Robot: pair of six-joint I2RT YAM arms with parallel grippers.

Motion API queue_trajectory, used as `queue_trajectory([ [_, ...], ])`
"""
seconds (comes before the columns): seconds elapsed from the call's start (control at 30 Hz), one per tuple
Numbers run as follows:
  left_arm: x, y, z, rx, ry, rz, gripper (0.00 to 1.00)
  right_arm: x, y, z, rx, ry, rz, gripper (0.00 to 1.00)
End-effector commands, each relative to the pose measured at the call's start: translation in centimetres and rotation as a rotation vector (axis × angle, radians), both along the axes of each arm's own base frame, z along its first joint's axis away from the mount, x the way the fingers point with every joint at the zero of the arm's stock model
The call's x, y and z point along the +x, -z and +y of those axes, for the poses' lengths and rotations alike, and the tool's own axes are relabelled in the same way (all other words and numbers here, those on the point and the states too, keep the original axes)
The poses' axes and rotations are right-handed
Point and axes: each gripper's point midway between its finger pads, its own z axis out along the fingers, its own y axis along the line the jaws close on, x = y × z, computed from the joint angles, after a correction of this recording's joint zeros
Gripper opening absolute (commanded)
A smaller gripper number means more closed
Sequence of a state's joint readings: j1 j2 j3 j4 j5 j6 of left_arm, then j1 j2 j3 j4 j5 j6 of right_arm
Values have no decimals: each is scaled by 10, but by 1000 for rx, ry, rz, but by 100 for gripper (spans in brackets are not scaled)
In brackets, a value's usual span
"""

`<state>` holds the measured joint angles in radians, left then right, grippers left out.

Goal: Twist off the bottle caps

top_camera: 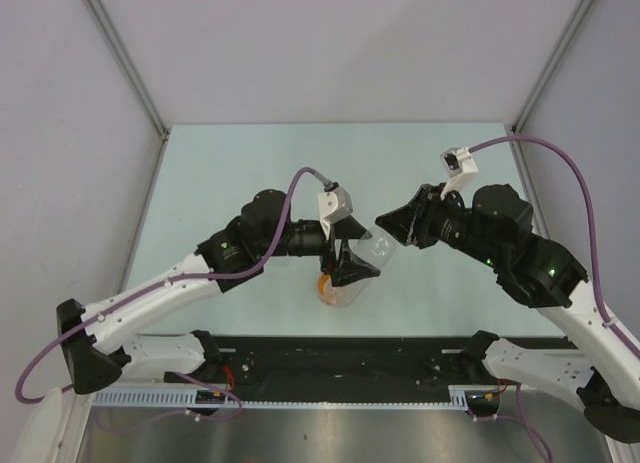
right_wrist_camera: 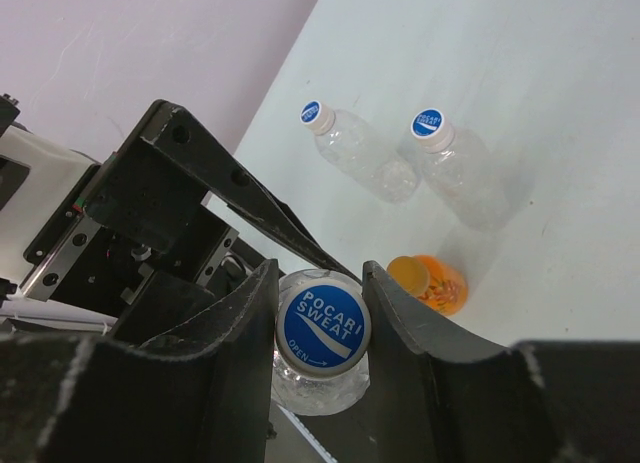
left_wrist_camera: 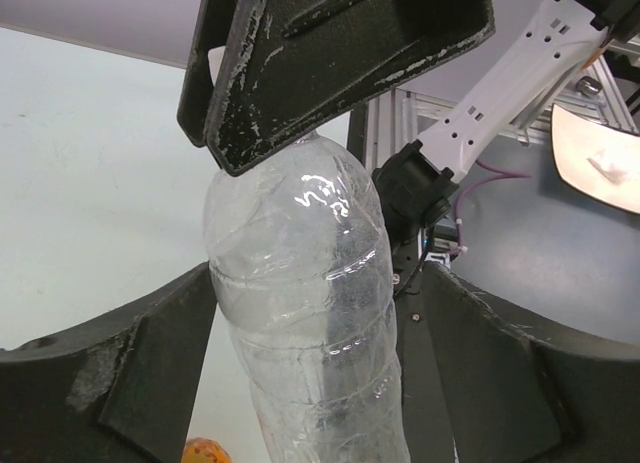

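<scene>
A clear bottle (left_wrist_camera: 300,323) hangs in the air between the two arms, and in the top view the same bottle (top_camera: 376,250) shows between both grippers. Its blue cap (right_wrist_camera: 322,321) with white lettering is pinched between the fingers of my right gripper (right_wrist_camera: 320,275), which is shut on it. My left gripper (left_wrist_camera: 315,283) stands open around the bottle's body, with a gap showing on the right side. Two more clear bottles (right_wrist_camera: 365,161) (right_wrist_camera: 462,181) with blue caps stand on the table. A short orange bottle (right_wrist_camera: 432,285) with an orange cap stands beneath the grippers.
The table (top_camera: 250,173) is pale green, walled in by grey panels at the left, back and right. A black strip and metal rail (top_camera: 330,368) run along the near edge by the arm bases. The orange bottle (top_camera: 330,289) stands just under the left gripper (top_camera: 352,269).
</scene>
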<state>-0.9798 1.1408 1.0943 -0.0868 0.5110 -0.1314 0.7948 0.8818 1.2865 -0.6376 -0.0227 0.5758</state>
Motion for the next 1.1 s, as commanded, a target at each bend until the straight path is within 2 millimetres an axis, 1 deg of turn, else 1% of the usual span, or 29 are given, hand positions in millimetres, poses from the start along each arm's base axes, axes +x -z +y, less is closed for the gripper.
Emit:
queue_trajectory([
  [0.0,-11,-12,-6,-44,60,13,88,4,-15,-1,43,20,-44,0],
  [0.03,-11,-10,-8,-40,68,22,89,3,-16,0,47,14,-45,0],
  [0.07,-11,-9,-9,-39,69,27,96,2,-16,0,47,11,-46,0],
  [0.2,-8,-3,-13,-21,67,40,98,0,-22,4,73,-10,-54,0],
  [0.27,-3,0,-15,-14,46,40,98,-4,-25,7,86,-38,-51,0],
  [0.4,-3,-3,-17,-18,54,34,97,-7,-25,10,90,-54,-51,0],
  [0.5,-4,-4,-19,-22,69,31,91,-10,-26,11,91,-68,-49,0],
  [0.53,-5,-4,-19,-24,76,31,84,-10,-25,11,89,-65,-48,0],
  [0.6,-6,-3,-20,-21,88,34,79,-11,-26,9,89,-63,-53,0],
  [0.63,-7,-5,-20,-26,90,30,71,-10,-25,8,85,-58,-52,0],
  [0.7,-7,-4,-20,-24,93,32,64,-10,-24,7,78,-56,-53,0],
  [0.73,-7,-5,-20,-27,91,28,58,-10,-23,6,75,-53,-52,0],
  [0.9,-7,-7,-18,-30,84,23,57,-12,-23,3,71,-53,-59,0],
  [0.93,-7,-8,-17,-33,81,19,55,-11,-23,3,69,-47,-59,7],
  [1.0,-6,-7,-16,-31,74,18,54,-11,-24,-2,69,-28,-67,30],
  [1.03,-5,-7,-15,-29,66,15,54,-11,-26,-3,72,-22,-71,51],
  [1.07,-5,-6,-14,-28,62,12,54,-10,-27,-5,74,-13,-75,58],
])
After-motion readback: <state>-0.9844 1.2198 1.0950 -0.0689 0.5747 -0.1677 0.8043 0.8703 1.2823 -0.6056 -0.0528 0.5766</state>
